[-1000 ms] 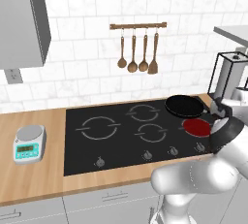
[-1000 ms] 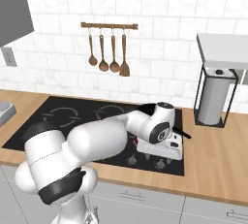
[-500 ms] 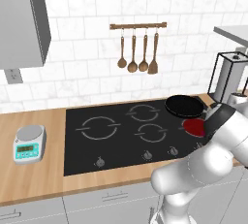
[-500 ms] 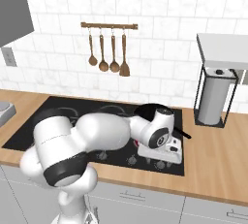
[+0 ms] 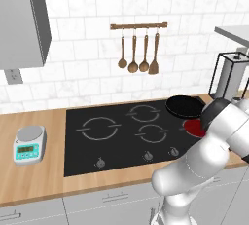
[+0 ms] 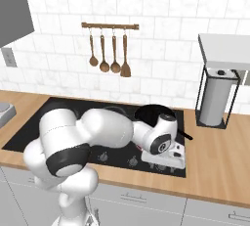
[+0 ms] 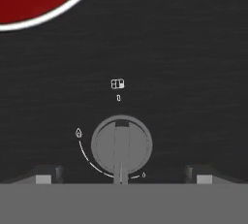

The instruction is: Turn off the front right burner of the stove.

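Stove (image 5: 121,136) black glass, set in wooden bench (image 5: 34,180), white tile wall behind. Front right burner (image 5: 194,127) lit red, near-right corner. Gripper (image 7: 121,175) fingers apart, straddling silver knob (image 7: 121,144). Black pan (image 5: 184,106) far right.

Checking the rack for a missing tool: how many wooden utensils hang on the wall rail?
4, side by side along the rail: a spoon, a second spoon, a third spoon, and a spatula at the right end. None looks hidden.
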